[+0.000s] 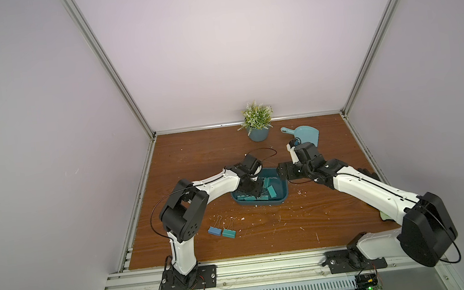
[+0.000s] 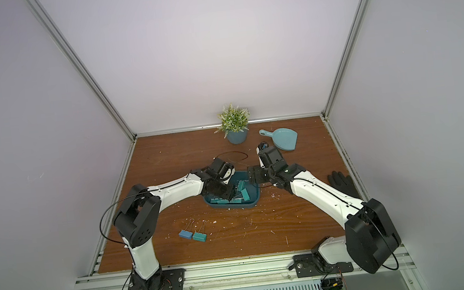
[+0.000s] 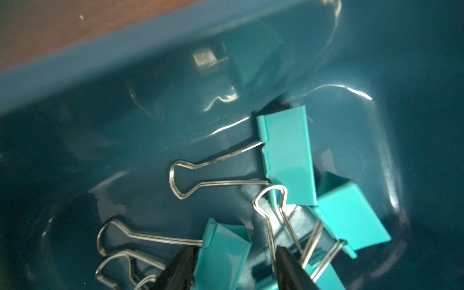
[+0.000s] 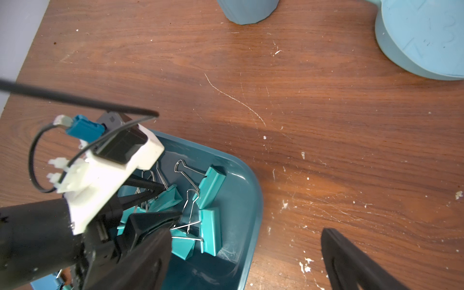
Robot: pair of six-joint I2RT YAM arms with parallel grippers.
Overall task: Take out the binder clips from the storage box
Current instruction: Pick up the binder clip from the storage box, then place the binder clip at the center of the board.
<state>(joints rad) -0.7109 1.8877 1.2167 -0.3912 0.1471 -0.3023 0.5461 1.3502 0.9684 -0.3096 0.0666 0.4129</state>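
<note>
While the left gripper (image 3: 234, 266) dips inside the storage box (image 1: 283, 190), its two black fingers (image 3: 291, 273) stand partly spread on either side of a teal-green binder clip (image 3: 223, 253). In the left wrist view one finger touches that clip's edge and a gap shows beside the other, so nothing is pinched. Several more binder clips (image 4: 209, 185) lie jumbled on the box floor with their wire handles crossing, and one such clip (image 3: 286, 155) lies close to the wall. The box sits near the middle of the wooden table (image 1: 265, 237) in both top views. The right gripper (image 4: 251, 223) hangs at the box's far right corner, jaws spread wide and holding nothing, with one finger over the box and the other over bare table outside the rim. Two clips are out on the table near the left arm, just beside each other: a blue binder clip (image 1: 213, 231) and a second teal-green clip (image 1: 229, 233), wire handles pointing away from the robot's base. Toward the back wall stand a potted plant (image 1: 258, 133) and a light blue dustpan (image 1: 307, 135), and a black glove (image 2: 343, 183) lies by the right edge
</note>
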